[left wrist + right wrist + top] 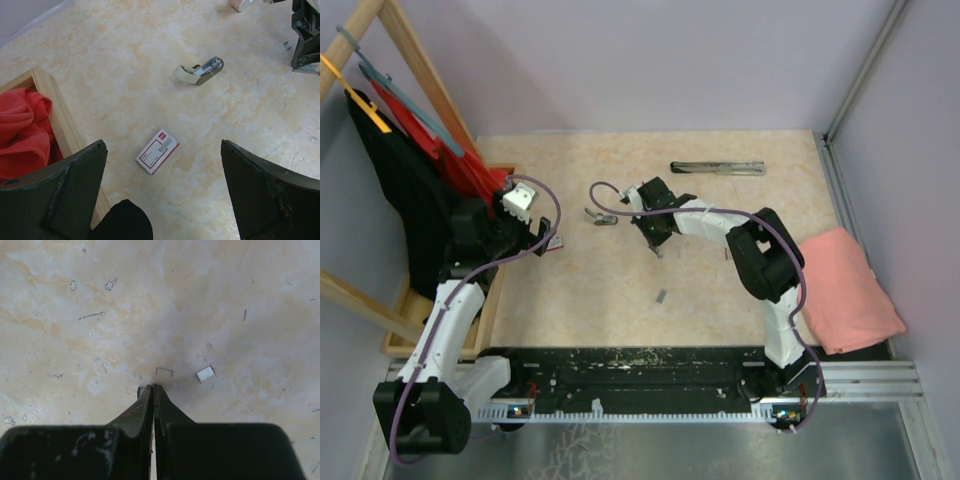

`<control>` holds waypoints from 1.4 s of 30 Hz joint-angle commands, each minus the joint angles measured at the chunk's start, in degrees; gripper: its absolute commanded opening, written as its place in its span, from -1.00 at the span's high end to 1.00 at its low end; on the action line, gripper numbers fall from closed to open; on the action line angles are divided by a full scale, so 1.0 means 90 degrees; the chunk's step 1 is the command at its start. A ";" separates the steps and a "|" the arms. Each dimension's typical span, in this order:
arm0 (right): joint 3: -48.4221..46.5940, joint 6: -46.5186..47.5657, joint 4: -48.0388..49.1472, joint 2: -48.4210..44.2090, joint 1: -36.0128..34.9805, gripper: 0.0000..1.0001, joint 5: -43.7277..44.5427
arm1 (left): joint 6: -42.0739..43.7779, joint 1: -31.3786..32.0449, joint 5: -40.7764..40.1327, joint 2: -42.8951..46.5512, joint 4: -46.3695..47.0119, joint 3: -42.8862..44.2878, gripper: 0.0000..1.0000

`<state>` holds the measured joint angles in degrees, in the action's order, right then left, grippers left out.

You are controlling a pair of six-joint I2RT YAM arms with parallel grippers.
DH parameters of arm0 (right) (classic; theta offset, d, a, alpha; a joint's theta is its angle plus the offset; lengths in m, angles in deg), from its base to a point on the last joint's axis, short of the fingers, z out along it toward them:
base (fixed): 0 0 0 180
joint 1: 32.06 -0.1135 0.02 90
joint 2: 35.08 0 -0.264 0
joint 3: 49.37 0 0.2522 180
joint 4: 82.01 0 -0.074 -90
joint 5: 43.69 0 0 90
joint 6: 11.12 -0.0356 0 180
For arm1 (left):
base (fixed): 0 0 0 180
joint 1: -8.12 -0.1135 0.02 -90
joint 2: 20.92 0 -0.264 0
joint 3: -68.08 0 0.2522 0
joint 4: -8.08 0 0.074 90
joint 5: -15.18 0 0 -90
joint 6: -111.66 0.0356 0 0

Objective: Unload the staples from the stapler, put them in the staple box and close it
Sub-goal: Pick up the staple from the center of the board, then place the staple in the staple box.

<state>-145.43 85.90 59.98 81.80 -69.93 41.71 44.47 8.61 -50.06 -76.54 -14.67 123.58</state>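
The small stapler (600, 217) (200, 71) lies on the marbled table, hinged open, its cream cap at the left end. Right of it, my right gripper (657, 246) (153, 386) points down at the table, fingers pressed shut with nothing seen between them. Just beyond its tips lie staples: a short grey strip (206, 373), a single bent staple (164, 371), and a grey bit (140, 390) half hidden beside the left fingertip. Another short strip of staples (661, 295) lies nearer the front. My left gripper (542, 238) hovers wide open above a red-and-white box (157, 151).
A long thin silver bar (717, 167) lies at the back of the table. A folded pink cloth (845, 290) rests at the right edge. At the left stands a wooden frame (415, 60) (62, 120) with red cloth (22, 130) and dark clothes.
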 commanded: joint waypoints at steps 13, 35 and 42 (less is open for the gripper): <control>0.0062 0.0116 0.0388 -0.1329 0.0695 1.00 0.0002 | -0.0044 -0.0055 0.0157 -0.0012 0.0110 0.0054 -0.99; 0.2092 -0.1297 0.0630 -0.2923 0.2254 1.00 0.1166 | -0.0040 -0.0095 0.0184 -0.0013 0.0095 0.0084 -0.98; 0.2831 -0.1772 0.1092 -0.3507 0.2298 1.00 0.1560 | -0.0045 -0.0095 0.0208 -0.0003 0.0068 0.0096 -0.99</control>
<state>-122.74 73.82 65.44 55.27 -49.45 51.48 44.43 8.21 -49.58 -76.76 -14.70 123.58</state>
